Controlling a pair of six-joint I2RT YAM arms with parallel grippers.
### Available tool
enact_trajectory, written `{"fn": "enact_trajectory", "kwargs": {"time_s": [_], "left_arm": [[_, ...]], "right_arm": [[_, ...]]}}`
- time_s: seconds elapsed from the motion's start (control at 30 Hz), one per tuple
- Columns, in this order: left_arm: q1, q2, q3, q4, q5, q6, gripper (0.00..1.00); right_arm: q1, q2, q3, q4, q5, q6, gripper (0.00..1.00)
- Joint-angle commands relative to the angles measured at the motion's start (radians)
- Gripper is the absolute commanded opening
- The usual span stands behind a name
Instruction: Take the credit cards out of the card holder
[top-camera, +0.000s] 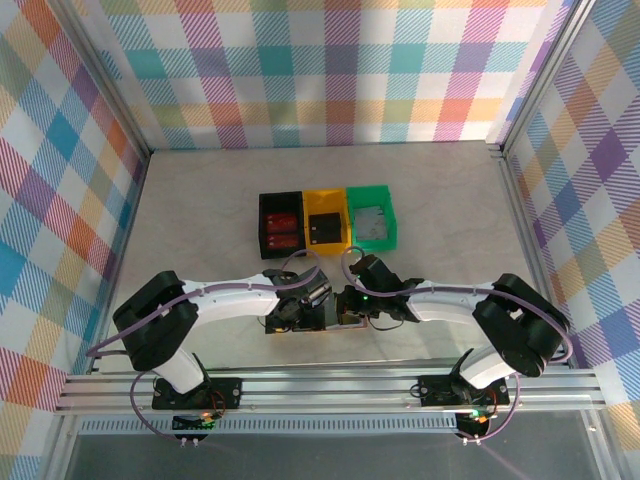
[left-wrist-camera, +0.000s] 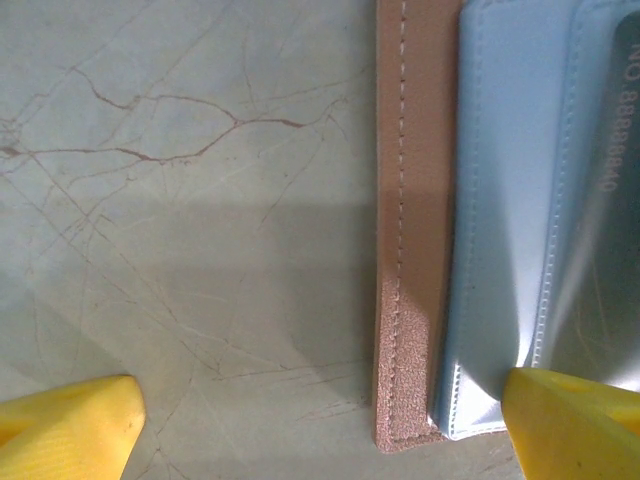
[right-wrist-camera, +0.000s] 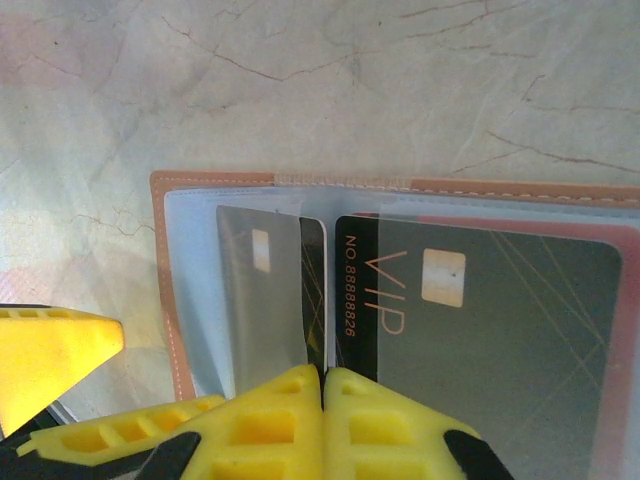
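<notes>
Tan leather edges the open card holder (left-wrist-camera: 415, 200), which lies flat on the marbled table (left-wrist-camera: 200, 200) beneath both of your pincers.

Your left pincer (left-wrist-camera: 320, 400) is spread wide and holds nothing. One yellow finger is over bare table and the other over the holder's pale blue pocket. The stitched tan edge falls between them, nearer the second finger.

Your right pincer (right-wrist-camera: 322, 385) is closed, its yellow tips pressed together over the inside of the holder, at the gap between the two cards. You cannot tell whether anything is nipped between them. Just beyond those tips the credit cards (right-wrist-camera: 500, 330) sit in their pockets: a greyish card (right-wrist-camera: 260, 290) to the left, and a black card (right-wrist-camera: 355, 300) lettered VIP ahead and to the right, mostly behind a cloudy sleeve.

A black bin (top-camera: 280, 225), a yellow bin (top-camera: 326, 220) and a green bin (top-camera: 372, 218) stand side by side well beyond both pincers.
</notes>
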Motion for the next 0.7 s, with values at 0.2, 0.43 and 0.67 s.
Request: {"fn": "enact_trajectory", "kwargs": {"time_s": [0.2, 0.43, 0.67], "left_arm": [[0.018, 0.102, -0.081, 0.096, 0.056, -0.037, 0.93], [0.018, 0.144, -0.110, 0.154, 0.096, -0.057, 0.92], [0.019, 0.149, -0.112, 0.161, 0.104, -0.058, 0.92]], "right_arm": [[0.006, -0.029, -0.013, -0.071, 0.069, -0.072, 0.00], [0.000, -0.058, -0.023, -0.088, 0.116, -0.088, 0.00], [-0.003, -0.091, -0.063, -0.036, 0.132, -0.085, 0.00]]}}
